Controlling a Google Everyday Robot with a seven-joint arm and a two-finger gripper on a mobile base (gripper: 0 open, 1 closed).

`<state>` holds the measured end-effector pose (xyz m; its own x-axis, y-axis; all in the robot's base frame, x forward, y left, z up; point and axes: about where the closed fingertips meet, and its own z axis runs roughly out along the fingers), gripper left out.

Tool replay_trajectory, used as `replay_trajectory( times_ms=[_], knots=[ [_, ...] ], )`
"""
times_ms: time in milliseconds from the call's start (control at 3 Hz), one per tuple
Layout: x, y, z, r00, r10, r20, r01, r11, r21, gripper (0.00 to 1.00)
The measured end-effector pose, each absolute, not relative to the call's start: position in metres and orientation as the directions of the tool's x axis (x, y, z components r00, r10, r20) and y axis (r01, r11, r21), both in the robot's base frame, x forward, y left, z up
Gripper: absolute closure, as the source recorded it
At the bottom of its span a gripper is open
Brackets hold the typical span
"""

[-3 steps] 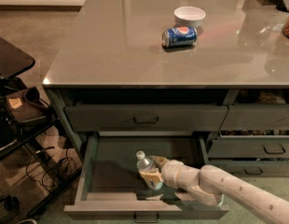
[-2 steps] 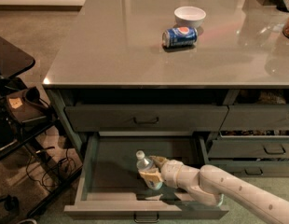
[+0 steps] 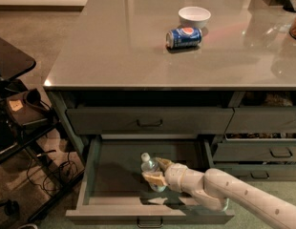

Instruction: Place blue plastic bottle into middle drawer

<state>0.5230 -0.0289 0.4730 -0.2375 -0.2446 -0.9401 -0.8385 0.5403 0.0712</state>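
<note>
Dull carpet floor down the left side, crowded toward the front by a black cart and loose cables. Nearest at centre, middle drawer pulled out: flat smooth dark bottom, low straight walls, small bar handle on the front face. Open room across the left half of the drawer bottom; right half taken up by the pale, rounded arm slanting in over the front right corner. Gripper inside the drawer near mid-floor, tan fingers opening around the blue plastic bottle. Bottle upright, clear and slim, white cap on top, well apart from every wall; base possibly touching the bottom, hard to tell. Above, closed top drawer under the counter edge. Farther back, glossy grey countertop with a blue Pepsi can on its side, near a white bowl.
</note>
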Motion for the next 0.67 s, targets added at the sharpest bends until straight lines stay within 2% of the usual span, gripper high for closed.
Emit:
replay_trajectory(
  times_ms=[333, 667],
  knots=[
    [0.523, -0.0288, 0.473, -0.237, -0.245, -0.94, -0.839, 0.54, 0.071, 0.0],
    [0.523, -0.0288, 0.473, -0.237, -0.245, -0.94, -0.839, 0.54, 0.071, 0.0]
  ],
)
